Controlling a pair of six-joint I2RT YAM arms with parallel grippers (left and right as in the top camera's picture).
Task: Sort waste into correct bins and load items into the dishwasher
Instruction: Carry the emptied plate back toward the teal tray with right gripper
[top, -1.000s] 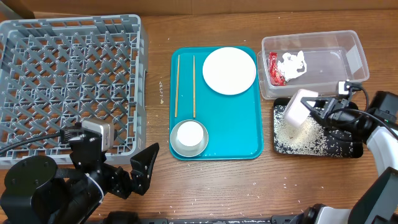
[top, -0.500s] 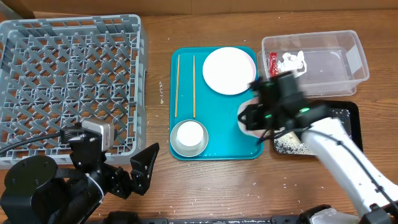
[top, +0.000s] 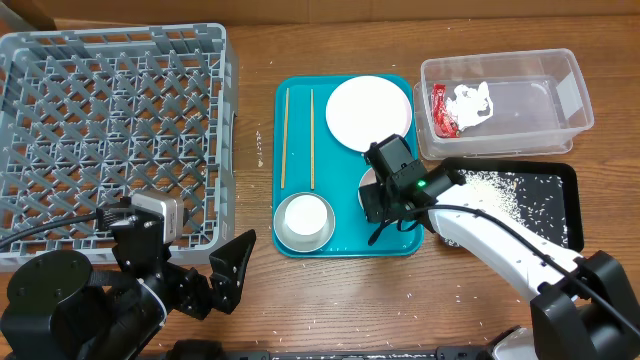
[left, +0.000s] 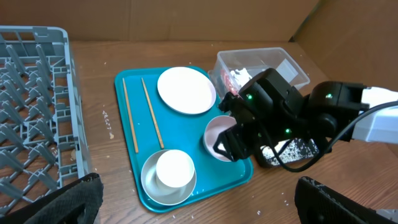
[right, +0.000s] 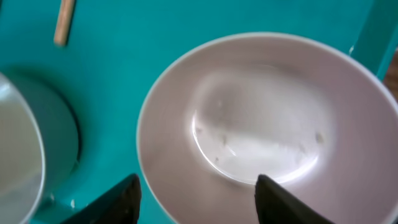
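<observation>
Right wrist view: your right gripper (right: 199, 202) is released and spread wide, with the white bowl (right: 261, 124) just ahead of it, upright on the teal tray (right: 124, 62). Your left gripper (top: 235, 268), likewise spread, holds nothing.

- A bare strip of table (top: 255, 120) lies open between the dish rack (top: 110, 140) and the teal tray (top: 400, 243).
- On the tray, the chopsticks (top: 284, 138) line the left side, the plate (top: 368, 112) fills the back right, and a bowl (top: 303, 222) sits front left.
- The right arm (top: 500, 245) crosses the tray's front right corner, its gripper (right: 202, 200) spread just above a small bowl (left: 214, 134).
- The clear tub (top: 520, 100) and black tray (top: 545, 200) sit just beside each other.
- The left gripper (top: 232, 272) stands wide by the rack's front corner, with bare table to its right.
</observation>
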